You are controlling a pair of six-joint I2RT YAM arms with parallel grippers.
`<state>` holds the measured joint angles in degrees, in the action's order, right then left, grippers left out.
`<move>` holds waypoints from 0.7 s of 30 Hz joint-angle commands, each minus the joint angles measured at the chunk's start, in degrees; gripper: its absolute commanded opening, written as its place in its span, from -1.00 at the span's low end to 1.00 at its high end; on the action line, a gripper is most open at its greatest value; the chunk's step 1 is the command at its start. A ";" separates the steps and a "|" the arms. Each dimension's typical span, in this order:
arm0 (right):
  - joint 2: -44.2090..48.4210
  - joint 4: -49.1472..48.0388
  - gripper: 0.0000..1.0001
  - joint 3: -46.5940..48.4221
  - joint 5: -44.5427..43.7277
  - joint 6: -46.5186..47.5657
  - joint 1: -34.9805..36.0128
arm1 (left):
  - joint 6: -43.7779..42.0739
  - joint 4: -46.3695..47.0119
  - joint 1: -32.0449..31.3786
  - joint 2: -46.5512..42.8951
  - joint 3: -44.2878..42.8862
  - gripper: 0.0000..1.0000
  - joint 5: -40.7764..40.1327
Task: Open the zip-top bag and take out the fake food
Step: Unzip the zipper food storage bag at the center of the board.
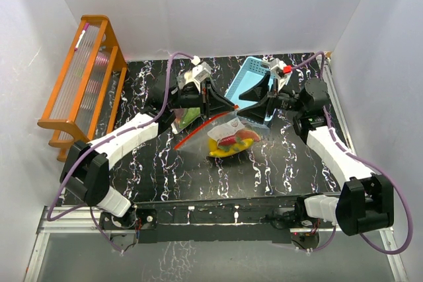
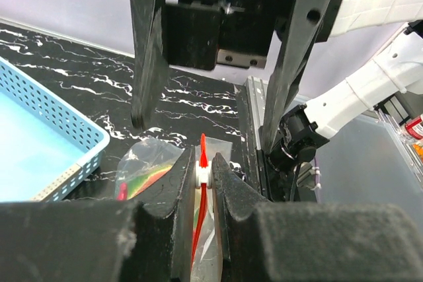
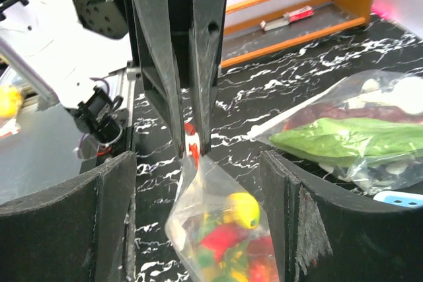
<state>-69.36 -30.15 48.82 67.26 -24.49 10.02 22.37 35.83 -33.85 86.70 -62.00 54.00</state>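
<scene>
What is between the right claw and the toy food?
Just the clear zip-top bag wrapping the fake food; the right wrist view shows the open right gripper straddling it.

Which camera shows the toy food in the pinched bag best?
The right wrist view: the toy food sits close up, yellow, red and green through the clear bag. The top view shows it small and far. The left wrist view catches only a sliver.

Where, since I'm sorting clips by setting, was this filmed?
Probably a lab robot test cell, not a home: white walls box in a marbled black table, two arms are bolted at its near edge, and the prop is a bag of toy food.
</scene>
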 commanded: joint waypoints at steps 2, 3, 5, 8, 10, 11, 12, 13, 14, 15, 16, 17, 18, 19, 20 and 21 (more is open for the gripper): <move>-2.25 5.40 0.61 2.09 7.18 5.34 0.58 | -0.50 1.05 0.59 0.32 -4.40 -1.00 0.42; -2.98 6.75 0.62 2.56 7.21 6.53 1.14 | -0.13 1.49 0.65 0.50 -4.62 -1.00 0.47; -4.38 8.01 0.64 3.13 6.50 7.96 2.79 | 1.37 3.55 0.68 1.05 -4.96 -1.00 0.79; -6.22 8.61 0.64 3.90 2.90 9.26 5.54 | 3.83 5.91 0.62 1.73 -5.08 -1.00 1.15; -7.32 9.02 0.62 4.53 0.97 9.54 7.04 | 6.00 8.47 0.66 1.74 -4.77 -1.00 1.17; -7.70 9.05 0.56 4.80 -0.13 9.50 7.52 | 6.96 9.69 0.66 1.76 -4.60 -1.00 1.19; -7.98 9.13 0.44 4.88 -1.25 9.42 7.89 | 7.74 10.76 0.62 1.66 -4.42 -1.00 1.30; -8.10 9.10 0.24 4.78 -2.35 9.26 8.05 | 8.17 11.66 0.64 1.57 -4.12 -1.00 1.24; -8.15 8.83 -0.12 4.42 -3.37 9.18 8.08 | 8.37 12.29 0.70 1.48 -3.77 -1.00 1.16; -8.11 8.55 -0.49 4.05 -4.65 9.15 8.08 | 8.38 12.28 0.63 1.50 -3.55 -1.00 1.05; -7.89 8.58 -0.77 3.68 -6.25 9.18 8.08 | 8.08 11.85 0.65 1.52 -3.49 -1.00 0.96; -7.51 8.60 -0.84 3.36 -7.67 9.27 8.08 | 7.66 11.20 0.67 1.52 -3.48 -1.00 0.94; -6.97 8.54 -0.85 3.10 -8.88 9.38 8.04 | 7.42 10.80 0.65 1.36 -3.48 -1.00 0.87; -6.31 8.51 -0.85 3.03 -10.17 9.37 8.00 | 7.23 10.53 0.69 1.19 -3.20 -1.00 0.85; -5.72 8.46 -0.85 2.97 -11.51 9.23 7.92 | 6.98 10.34 0.71 1.01 -2.95 -1.00 0.78; -5.15 8.46 -0.85 2.95 -12.97 8.74 7.72 | 6.72 9.92 0.70 0.86 -2.71 -1.00 0.57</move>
<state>-77.56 -19.86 50.48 61.95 -15.99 18.09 29.19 43.44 -33.47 89.45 -64.99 54.13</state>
